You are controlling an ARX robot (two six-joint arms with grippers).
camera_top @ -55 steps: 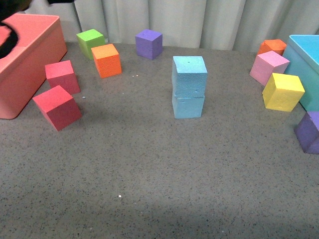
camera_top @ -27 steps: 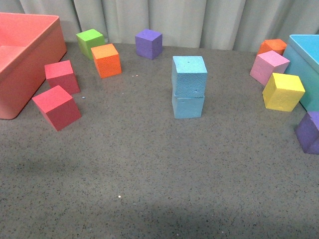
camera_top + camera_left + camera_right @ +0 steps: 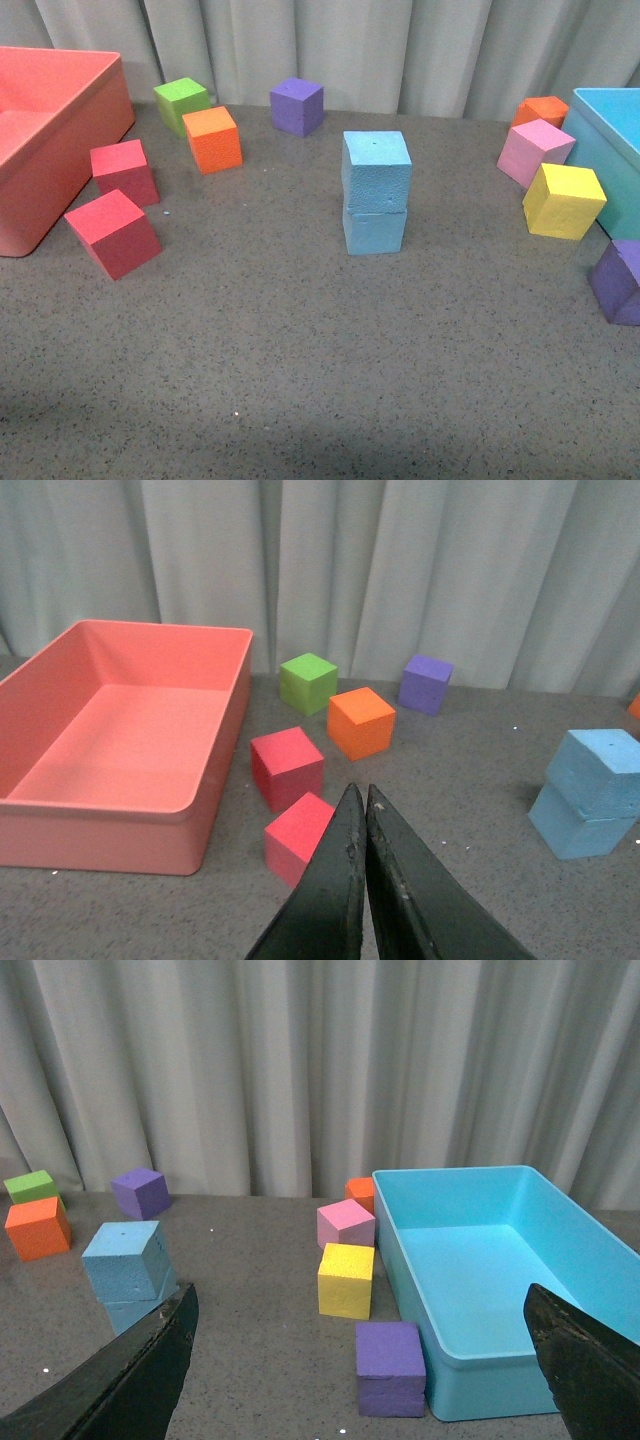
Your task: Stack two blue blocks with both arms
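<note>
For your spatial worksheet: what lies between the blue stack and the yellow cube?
Nothing: between the blue stack and the yellow cube, the front view shows only bare grey table.

**A grey table and a pale curtain**

The table top (image 3: 300,360) is dark grey with tiny light specks. Behind it hangs a pale grey curtain (image 3: 400,50) with long folds. The light is soft and even.

I am seeing two light sky-blue blocks (image 3: 375,190) showing against a speckled grey table (image 3: 300,350), with red (image 3: 112,232), orange (image 3: 212,139), green (image 3: 182,100), purple (image 3: 296,106), pink (image 3: 535,150) and yellow (image 3: 564,200) cubes glowing around them. A salmon-pink bin (image 3: 50,140) and a turquoise bin (image 3: 610,150) are framing the sides, pale grey curtains (image 3: 350,45) are hanging behind, and my black fingers (image 3: 375,900) are showing dark.
</note>
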